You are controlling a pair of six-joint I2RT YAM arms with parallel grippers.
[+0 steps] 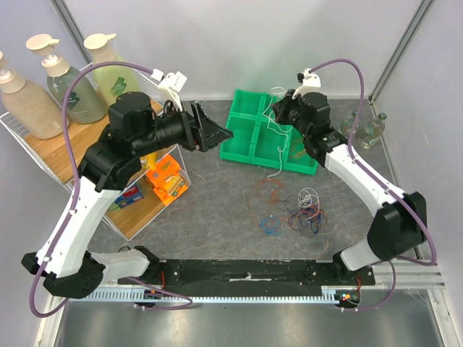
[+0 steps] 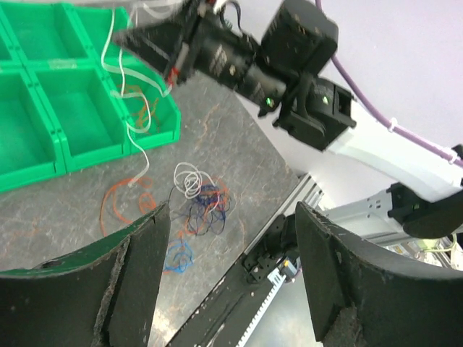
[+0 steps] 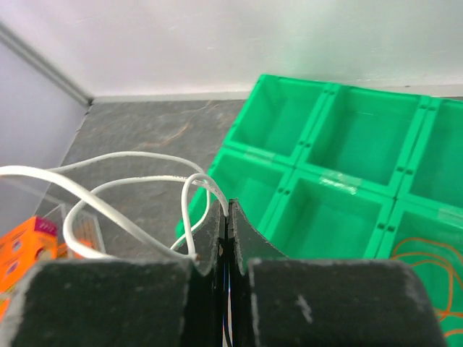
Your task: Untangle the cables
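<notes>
My right gripper [image 1: 281,108] is shut on a white cable [image 3: 130,181] and holds it above the green tray [image 1: 249,137]. The cable hangs down over the tray's front edge [image 1: 278,148]. A tangle of blue, black, orange-red and white cables [image 1: 307,210] lies on the table in front of the tray, with a small blue loop [image 1: 269,225] and orange-red loops [image 1: 264,194] beside it. An orange-red cable [image 3: 427,264] lies in one tray compartment. My left gripper [image 1: 217,134] is open and empty, left of the tray, above the table. The tangle also shows in the left wrist view [image 2: 206,206].
A wire rack [image 1: 43,144] with soap bottles [image 1: 69,83] and orange boxes [image 1: 166,177] stands at the left. A glass object [image 1: 364,128] sits at the back right. Grey walls close the back and sides.
</notes>
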